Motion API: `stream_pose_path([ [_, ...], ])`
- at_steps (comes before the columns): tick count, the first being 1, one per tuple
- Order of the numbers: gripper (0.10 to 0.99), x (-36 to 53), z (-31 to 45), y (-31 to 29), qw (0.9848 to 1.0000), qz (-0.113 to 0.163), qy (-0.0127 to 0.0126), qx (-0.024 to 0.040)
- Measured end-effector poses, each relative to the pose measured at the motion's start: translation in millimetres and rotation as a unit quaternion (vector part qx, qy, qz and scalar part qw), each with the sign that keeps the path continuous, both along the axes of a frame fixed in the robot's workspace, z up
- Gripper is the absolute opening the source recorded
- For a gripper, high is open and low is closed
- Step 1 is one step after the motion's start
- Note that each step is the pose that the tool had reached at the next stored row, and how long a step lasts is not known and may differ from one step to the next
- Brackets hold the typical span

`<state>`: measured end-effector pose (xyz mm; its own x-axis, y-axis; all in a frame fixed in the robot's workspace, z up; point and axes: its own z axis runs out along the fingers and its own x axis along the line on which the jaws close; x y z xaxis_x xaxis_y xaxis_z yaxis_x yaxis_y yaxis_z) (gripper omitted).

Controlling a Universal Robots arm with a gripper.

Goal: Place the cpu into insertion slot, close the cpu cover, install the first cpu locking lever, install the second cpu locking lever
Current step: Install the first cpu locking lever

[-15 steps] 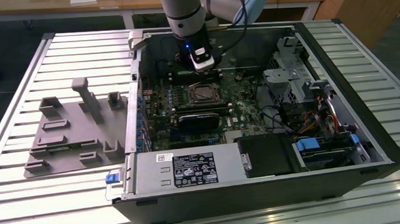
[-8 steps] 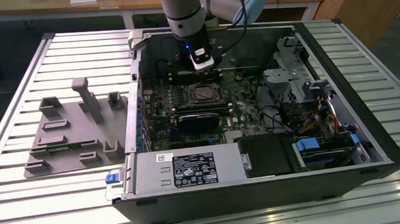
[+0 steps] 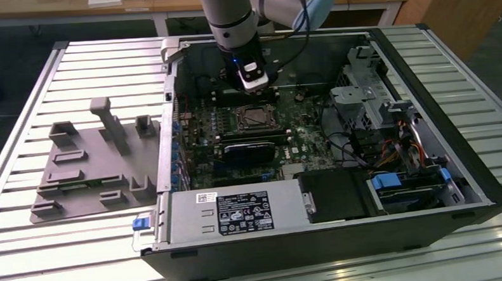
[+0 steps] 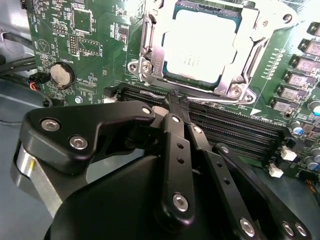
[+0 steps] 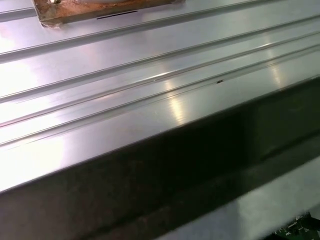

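In the second wrist view the cpu (image 4: 200,45), with its pale silver top, lies in the insertion slot on the green board. The silver cpu cover (image 4: 235,82) is down over it and frames it. A thin metal lever (image 4: 148,37) runs along one side of the frame. My gripper (image 4: 177,102) has its black fingers together with nothing between them, and its tip sits just off the socket, over the long black card slots. In the exterior view the gripper (image 3: 255,83) hangs inside the open computer case, slightly behind the insertion slot (image 3: 254,118).
Long black card slots (image 4: 225,125) and a coin battery (image 4: 62,74) lie near the socket. A black block (image 3: 251,150), the power supply (image 3: 237,211) and drive cages (image 3: 376,103) crowd the case. A grey fixture (image 3: 91,160) sits on the ribbed metal table (image 5: 150,65).
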<state>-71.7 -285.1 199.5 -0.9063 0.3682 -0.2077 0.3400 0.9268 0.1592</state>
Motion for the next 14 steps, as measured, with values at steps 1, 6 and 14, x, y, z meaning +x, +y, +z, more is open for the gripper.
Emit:
stream_pose_path([
  [1,0.106,0.0,-0.5,0.0,1.0,0.0,-0.0001,0.0],
  [6,0.106,0.0,-2.2,0.0,1.0,-0.003,-0.0008,-0.0001],
  [14,0.106,0.0,-5.2,-0.1,1.0,-0.007,-0.0013,-0.0001],
])
